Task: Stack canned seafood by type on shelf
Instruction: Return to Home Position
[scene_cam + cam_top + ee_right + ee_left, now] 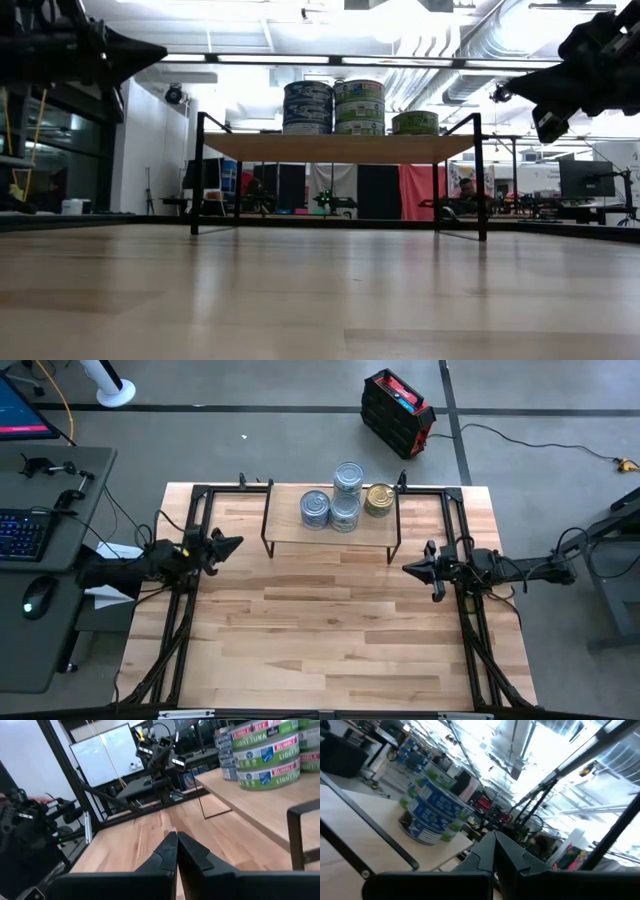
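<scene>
My left hand (228, 545) and right hand (410, 568) hang closed and empty, well apart from the low light-wood shelf (290, 534), so the stacked bluish round tins (315, 508) are not knocked.

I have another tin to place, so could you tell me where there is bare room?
The low light-wood, black-legged shelf is bare at its left end, beside the stacked silver-lidded blue tins. Its middle and right are crowded, up to the gold tin. The wooden tabletop is bare between the left gripper and right gripper.
</scene>
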Controlling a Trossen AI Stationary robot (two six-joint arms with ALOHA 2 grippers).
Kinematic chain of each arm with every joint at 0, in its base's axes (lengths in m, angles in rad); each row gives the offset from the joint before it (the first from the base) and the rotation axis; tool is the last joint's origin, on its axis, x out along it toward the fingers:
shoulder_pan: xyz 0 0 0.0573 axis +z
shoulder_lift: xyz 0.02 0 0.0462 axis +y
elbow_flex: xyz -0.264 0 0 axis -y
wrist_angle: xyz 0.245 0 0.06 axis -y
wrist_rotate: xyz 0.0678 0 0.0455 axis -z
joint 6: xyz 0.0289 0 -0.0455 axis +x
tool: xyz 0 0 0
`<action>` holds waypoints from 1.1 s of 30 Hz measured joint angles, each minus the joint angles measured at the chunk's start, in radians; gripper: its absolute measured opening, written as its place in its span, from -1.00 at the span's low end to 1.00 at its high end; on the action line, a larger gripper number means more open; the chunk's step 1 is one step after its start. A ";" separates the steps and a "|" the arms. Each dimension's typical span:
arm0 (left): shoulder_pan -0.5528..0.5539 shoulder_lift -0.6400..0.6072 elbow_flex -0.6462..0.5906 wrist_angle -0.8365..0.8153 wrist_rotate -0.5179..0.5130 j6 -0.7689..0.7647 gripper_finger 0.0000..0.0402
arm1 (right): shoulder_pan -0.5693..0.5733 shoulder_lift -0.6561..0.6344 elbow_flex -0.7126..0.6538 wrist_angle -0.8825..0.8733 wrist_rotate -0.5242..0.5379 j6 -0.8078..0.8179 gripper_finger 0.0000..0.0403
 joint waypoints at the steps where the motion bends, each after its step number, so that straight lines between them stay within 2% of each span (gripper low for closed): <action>1: -0.008 0.000 0.000 0.003 0.000 0.000 -1.00 | 0.000 0.000 0.000 -0.009 0.000 0.000 -1.00; 13: -0.038 0.000 0.000 -0.014 -0.003 0.001 -1.00 | 0.000 0.005 0.000 -0.011 0.000 0.000 -1.00; 15: -0.059 0.000 0.000 -0.007 0.003 0.052 -1.00 | 0.000 0.005 0.000 -0.011 0.000 0.000 -1.00; 19: -0.125 0.000 0.000 -0.085 0.084 0.397 -1.00 | 0.000 0.006 0.000 -0.011 0.000 0.000 -1.00; 21: -0.152 0.000 0.000 -0.114 0.108 0.481 -1.00 | 0.000 0.005 0.000 -0.011 0.000 0.000 -1.00; 28: -0.143 0.000 0.000 -0.229 0.262 0.511 -1.00 | 0.000 0.006 0.000 -0.011 0.000 0.000 -1.00; 33: -0.134 0.010 0.000 -0.156 0.384 0.594 -1.00 | 0.000 0.006 0.000 -0.011 0.000 0.000 -1.00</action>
